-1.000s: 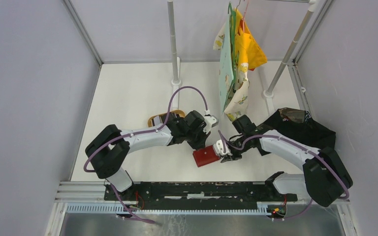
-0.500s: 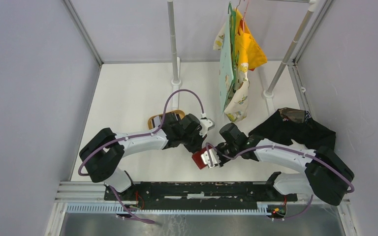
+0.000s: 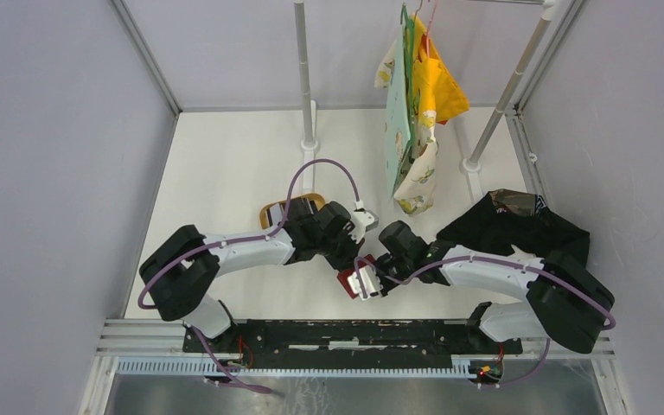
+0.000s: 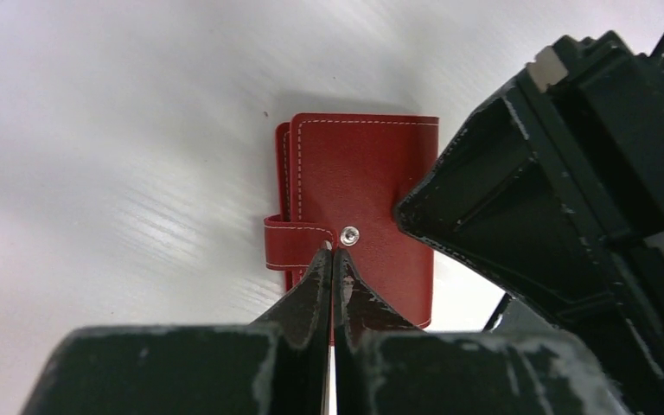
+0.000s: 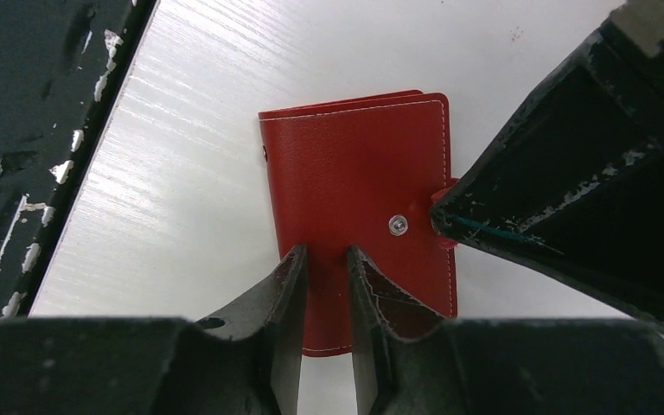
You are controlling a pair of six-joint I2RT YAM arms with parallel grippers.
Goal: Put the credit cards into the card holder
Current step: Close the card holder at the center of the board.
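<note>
Where my two arms meet near the front of the white table [image 3: 225,173], the red wallet [image 4: 359,186] lies flat, folded shut. My left gripper [image 4: 333,252] is clenched, tips pressed together right at the snap tab [image 4: 298,235]; can't tell if it pinches the tab. My right gripper [image 5: 325,252] has its fingers a little apart, tips over the wallet's opposite edge. Behind my left arm is a tan tray [image 3: 268,212]. Farther right lies black cloth [image 3: 527,225]. Coloured cloths [image 3: 415,104] hang at the back.
</note>
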